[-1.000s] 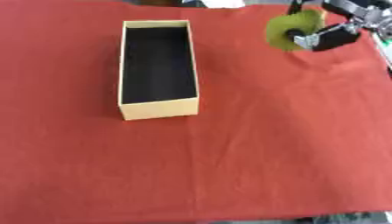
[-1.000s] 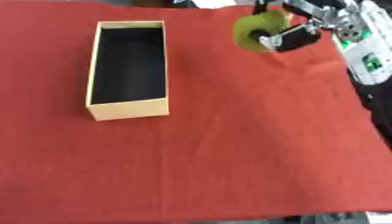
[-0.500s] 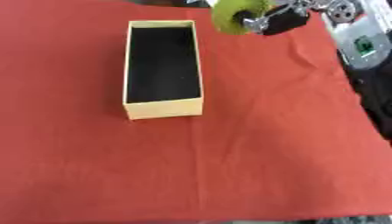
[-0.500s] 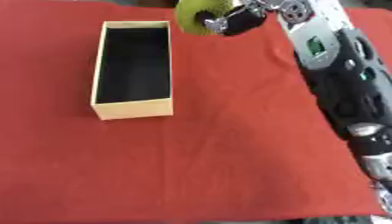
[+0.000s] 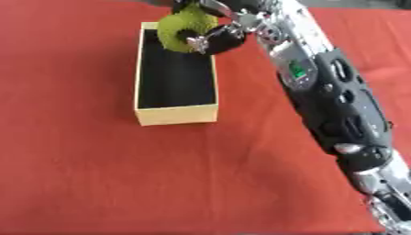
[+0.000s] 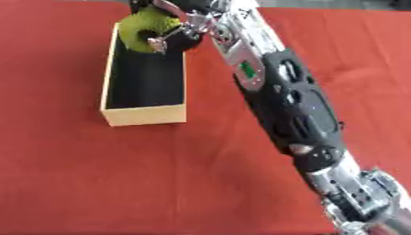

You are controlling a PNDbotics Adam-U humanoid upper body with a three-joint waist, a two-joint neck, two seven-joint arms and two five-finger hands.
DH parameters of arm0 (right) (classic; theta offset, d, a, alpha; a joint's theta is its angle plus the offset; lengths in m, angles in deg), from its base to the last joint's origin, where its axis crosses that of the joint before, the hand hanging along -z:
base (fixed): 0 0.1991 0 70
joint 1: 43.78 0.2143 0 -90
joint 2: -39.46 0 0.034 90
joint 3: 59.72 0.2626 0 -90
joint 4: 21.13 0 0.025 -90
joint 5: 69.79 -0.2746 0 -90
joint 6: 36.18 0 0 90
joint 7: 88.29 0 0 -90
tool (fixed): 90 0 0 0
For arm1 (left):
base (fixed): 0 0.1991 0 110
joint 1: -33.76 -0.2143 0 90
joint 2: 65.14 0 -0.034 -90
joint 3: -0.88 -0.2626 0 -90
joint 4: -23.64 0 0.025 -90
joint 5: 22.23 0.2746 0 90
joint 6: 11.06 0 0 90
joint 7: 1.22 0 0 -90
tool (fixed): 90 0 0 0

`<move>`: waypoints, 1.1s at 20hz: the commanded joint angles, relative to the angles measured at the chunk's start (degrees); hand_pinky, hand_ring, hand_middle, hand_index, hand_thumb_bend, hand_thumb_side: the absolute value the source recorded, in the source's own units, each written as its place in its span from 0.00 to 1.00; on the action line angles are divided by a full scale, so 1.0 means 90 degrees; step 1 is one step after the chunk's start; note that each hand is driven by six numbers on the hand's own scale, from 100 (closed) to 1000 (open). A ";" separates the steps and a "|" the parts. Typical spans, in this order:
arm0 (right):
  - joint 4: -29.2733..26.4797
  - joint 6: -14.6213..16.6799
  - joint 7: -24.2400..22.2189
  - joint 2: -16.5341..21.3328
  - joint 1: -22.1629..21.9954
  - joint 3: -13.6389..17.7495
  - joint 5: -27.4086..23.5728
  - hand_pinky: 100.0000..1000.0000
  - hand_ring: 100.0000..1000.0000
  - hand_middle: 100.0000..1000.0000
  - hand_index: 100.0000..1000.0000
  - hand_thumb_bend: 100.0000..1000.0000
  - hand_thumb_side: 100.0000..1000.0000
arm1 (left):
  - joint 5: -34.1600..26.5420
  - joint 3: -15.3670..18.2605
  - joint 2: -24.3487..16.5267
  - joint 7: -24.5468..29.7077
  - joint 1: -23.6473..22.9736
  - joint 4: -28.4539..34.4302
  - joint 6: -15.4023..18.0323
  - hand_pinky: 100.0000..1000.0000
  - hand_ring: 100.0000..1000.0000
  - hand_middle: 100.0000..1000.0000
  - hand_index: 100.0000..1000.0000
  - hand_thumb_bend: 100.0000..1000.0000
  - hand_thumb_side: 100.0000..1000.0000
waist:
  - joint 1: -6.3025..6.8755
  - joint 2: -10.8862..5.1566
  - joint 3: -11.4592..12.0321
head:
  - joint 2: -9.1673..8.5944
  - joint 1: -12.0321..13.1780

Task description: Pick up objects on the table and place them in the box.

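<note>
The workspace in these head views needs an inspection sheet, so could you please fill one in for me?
Surface: table under a red cloth, bare apart from the box.
Job's things: open tan box with a dark inside; fuzzy yellow-green object held over the box's far end, not yet released.
Clutter: nothing seen.
Hands: right hand curled round the yellow-green object, its arm stretched across the table; left hand not in view.
Cables: nothing seen.
Surroundings: only a dark strip beyond the cloth's far edge.

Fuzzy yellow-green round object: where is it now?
The fuzzy yellow-green round object is at upper centre of the left eye view, held by the right robot hand over the far end of the tan rectangular cardboard box.
</note>
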 commanded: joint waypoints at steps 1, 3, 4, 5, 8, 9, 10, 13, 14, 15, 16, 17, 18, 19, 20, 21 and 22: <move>0.0220 -0.0182 0.0296 -0.0335 0.0113 -0.0031 0.0557 0.73 0.57 0.44 0.55 0.00 0.00 | -0.0039 -0.0020 -0.0027 0.0033 0.0074 0.0096 -0.0013 0.55 0.82 0.84 0.65 0.11 0.70 | 0.0037 -0.0088 0.0027 | -0.0096 0.0032; 0.0383 -0.0227 0.0392 -0.0540 0.0099 -0.0077 0.0833 0.73 0.58 0.44 0.56 0.00 0.00 | -0.0046 -0.0027 -0.0017 0.0045 0.0081 0.0096 -0.0024 0.55 0.82 0.84 0.65 0.11 0.71 | 0.0035 -0.0083 0.0044 | -0.0105 0.0029; 0.0470 -0.0247 0.0432 -0.0622 0.0094 -0.0092 0.0951 0.73 0.58 0.44 0.56 0.00 0.00 | -0.0049 -0.0031 -0.0013 0.0052 0.0085 0.0096 -0.0030 0.55 0.82 0.84 0.65 0.11 0.71 | 0.0034 -0.0080 0.0050 | -0.0109 0.0026; 0.0574 -0.0293 0.0471 -0.0701 0.0083 -0.0098 0.1071 0.73 0.58 0.44 0.56 0.00 0.00 | -0.0052 -0.0034 -0.0008 0.0059 0.0089 0.0096 -0.0036 0.55 0.82 0.84 0.65 0.11 0.71 | 0.0034 -0.0078 0.0057 | -0.0112 0.0026; 0.0894 -0.0489 0.0614 -0.0872 0.0038 -0.0073 0.1353 0.72 0.58 0.45 0.57 0.00 0.00 | -0.0059 -0.0037 0.0003 0.0071 0.0096 0.0096 -0.0049 0.55 0.82 0.84 0.65 0.11 0.70 | 0.0034 -0.0070 0.0072 | -0.0134 0.0026; 0.0980 -0.0555 0.0668 -0.0911 0.0020 -0.0060 0.1419 0.72 0.59 0.45 0.57 0.00 0.00 | -0.0062 -0.0038 0.0006 0.0074 0.0100 0.0096 -0.0051 0.55 0.82 0.84 0.65 0.11 0.71 | 0.0033 -0.0068 0.0076 | -0.0140 0.0027; 0.1048 -0.0603 0.0719 -0.0942 0.0003 -0.0053 0.1465 0.73 0.60 0.46 0.59 0.00 0.00 | -0.0064 -0.0039 0.0008 0.0076 0.0102 0.0096 -0.0053 0.55 0.82 0.84 0.65 0.11 0.71 | 0.0032 -0.0065 0.0078 | -0.0143 0.0030; 0.1167 -0.0647 0.0733 -0.0979 -0.0063 -0.0055 0.1549 0.75 0.71 0.57 0.71 0.00 0.00 | -0.0065 -0.0036 0.0011 0.0079 0.0107 0.0096 -0.0057 0.55 0.82 0.84 0.65 0.11 0.71 | 0.0031 -0.0058 0.0076 | -0.0144 0.0036; 0.1175 -0.0612 0.0681 -0.0974 -0.0083 -0.0067 0.1582 0.79 0.77 0.69 0.80 0.02 0.00 | -0.0065 -0.0035 0.0010 0.0079 0.0108 0.0096 -0.0058 0.54 0.82 0.84 0.65 0.11 0.71 | 0.0030 -0.0056 0.0075 | -0.0141 0.0037; 0.1169 -0.0548 0.0580 -0.0959 -0.0100 -0.0080 0.1636 0.82 0.81 0.74 0.84 0.04 0.00 | -0.0064 -0.0033 0.0010 0.0077 0.0107 0.0096 -0.0058 0.54 0.82 0.84 0.65 0.11 0.71 | 0.0030 -0.0056 0.0073 | -0.0139 0.0038; 0.1144 -0.0483 0.0464 -0.0947 -0.0113 -0.0081 0.1696 0.85 0.86 0.79 0.88 0.05 0.00 | -0.0062 -0.0031 0.0010 0.0076 0.0106 0.0096 -0.0058 0.55 0.82 0.84 0.65 0.11 0.71 | 0.0031 -0.0055 0.0069 | -0.0136 0.0039; 0.1097 -0.0430 0.0341 -0.0929 -0.0127 -0.0068 0.1766 0.87 0.88 0.81 0.89 0.05 0.00 | -0.0061 -0.0029 0.0009 0.0073 0.0105 0.0096 -0.0055 0.55 0.82 0.84 0.65 0.11 0.71 | 0.0032 -0.0055 0.0065 | -0.0134 0.0040; 0.1034 -0.0395 0.0235 -0.0915 -0.0139 -0.0049 0.1829 0.88 0.89 0.83 0.91 0.04 0.00 | -0.0059 -0.0027 0.0008 0.0070 0.0104 0.0096 -0.0052 0.55 0.82 0.84 0.65 0.11 0.71 | 0.0034 -0.0055 0.0061 | -0.0133 0.0043; 0.0949 -0.0379 0.0150 -0.0896 -0.0156 -0.0023 0.1884 0.89 0.90 0.83 0.92 0.02 0.00 | -0.0058 -0.0024 0.0008 0.0067 0.0103 0.0096 -0.0048 0.55 0.82 0.84 0.65 0.11 0.71 | 0.0036 -0.0056 0.0056 | -0.0134 0.0049; 0.0856 -0.0373 0.0090 -0.0878 -0.0176 0.0004 0.1914 0.89 0.91 0.84 0.92 0.01 0.04 | -0.0057 -0.0022 0.0007 0.0063 0.0101 0.0096 -0.0045 0.55 0.82 0.84 0.65 0.11 0.71 | 0.0037 -0.0057 0.0051 | -0.0133 0.0054; 0.0758 -0.0380 0.0056 -0.0857 -0.0202 0.0036 0.1921 0.89 0.91 0.84 0.93 0.00 0.10 | -0.0056 -0.0021 0.0005 0.0061 0.0100 0.0096 -0.0042 0.55 0.82 0.84 0.65 0.11 0.71 | 0.0038 -0.0059 0.0047 | -0.0132 0.0060; 0.0665 -0.0392 0.0035 -0.0835 -0.0229 0.0063 0.1916 0.89 0.91 0.84 0.93 0.00 0.13 | -0.0056 -0.0020 0.0003 0.0059 0.0099 0.0096 -0.0039 0.55 0.82 0.84 0.65 0.11 0.71 | 0.0039 -0.0062 0.0044 | -0.0133 0.0063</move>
